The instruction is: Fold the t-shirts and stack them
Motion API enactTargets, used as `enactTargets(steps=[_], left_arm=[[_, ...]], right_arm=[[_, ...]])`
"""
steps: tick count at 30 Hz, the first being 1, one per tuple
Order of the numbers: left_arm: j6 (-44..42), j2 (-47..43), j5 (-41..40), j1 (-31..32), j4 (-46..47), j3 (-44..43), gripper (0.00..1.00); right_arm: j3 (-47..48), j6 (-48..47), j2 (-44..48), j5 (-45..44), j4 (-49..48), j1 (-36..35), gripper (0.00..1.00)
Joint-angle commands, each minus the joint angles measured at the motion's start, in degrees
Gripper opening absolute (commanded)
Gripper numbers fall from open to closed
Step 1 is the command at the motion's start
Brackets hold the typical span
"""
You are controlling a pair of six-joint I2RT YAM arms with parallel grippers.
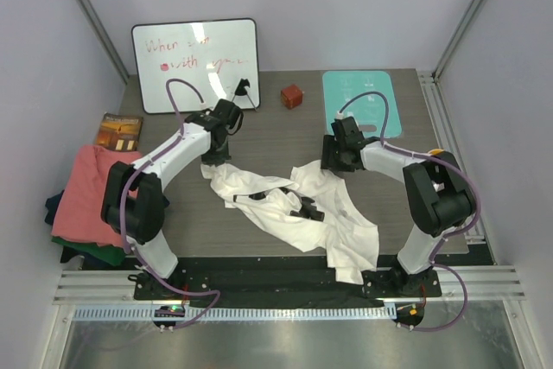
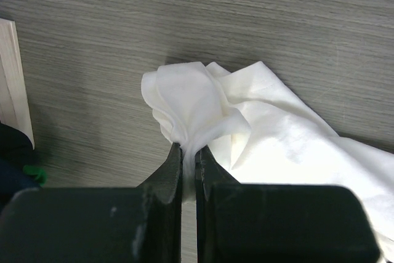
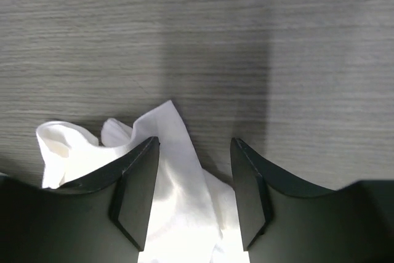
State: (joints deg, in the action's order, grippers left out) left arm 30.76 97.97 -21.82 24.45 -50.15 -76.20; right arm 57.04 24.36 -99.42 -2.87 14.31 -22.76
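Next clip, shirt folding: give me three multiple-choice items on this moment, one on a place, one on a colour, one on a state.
1. Where on the table is the shirt pile?
A. middle
B. left edge
C. right edge

2. What colour is the pile's top shirt?
A. white
B. yellow
C. salmon-pink

3. The left gripper is:
A. shut on the white shirt
B. open above it
C. shut on nothing

Key:
1 B, the top view shows the pile at the left edge.
2 C, pink cloth lies over the darker ones.
3 A, the left wrist view shows the jaws pinching a white fold.
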Motion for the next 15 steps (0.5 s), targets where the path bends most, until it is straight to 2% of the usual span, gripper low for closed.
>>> enactTargets(steps=[1,2,5,6,7,8,15], left_arm=[[-0.9,0.5,0.7,-0.3,1.3,0.0,0.0],[-1.0,0.5,0.7,-0.3,1.3,0.0,0.0],[-0.9,0.4,0.7,-0.3,1.2,0.0,0.0],[-0.9,0.3,0.8,-0.3,1.3,0.0,0.0],[-1.0,0.4,0.9,-0.3,1.3,-0.1,0.0],[-1.0,0.4,0.9,-0.3,1.2,-0.1,0.0],[-1.0,0.6,1.3,-0.3,1.2,0.0,0.0]], right_arm=[[-0.5,1.1,-3.2,5.4,-3.5,-0.2,0.53],[-0.6,1.1,-3.4,5.5,-3.9,-0.1,0.5],[-0.7,1.6,-3.2,6.0,-4.3,-0.1,0.34],[-0.9,1.7,-3.0,6.1,-4.4,-0.2,0.24],[-1.0,1.7,-3.0,6.5,-4.4,-0.2,0.09],[-1.0,1.8,-2.8,6.7,-4.5,-0.2,0.01],[-2.9,2.3,1.7,4.7,-4.4,-0.2,0.01]])
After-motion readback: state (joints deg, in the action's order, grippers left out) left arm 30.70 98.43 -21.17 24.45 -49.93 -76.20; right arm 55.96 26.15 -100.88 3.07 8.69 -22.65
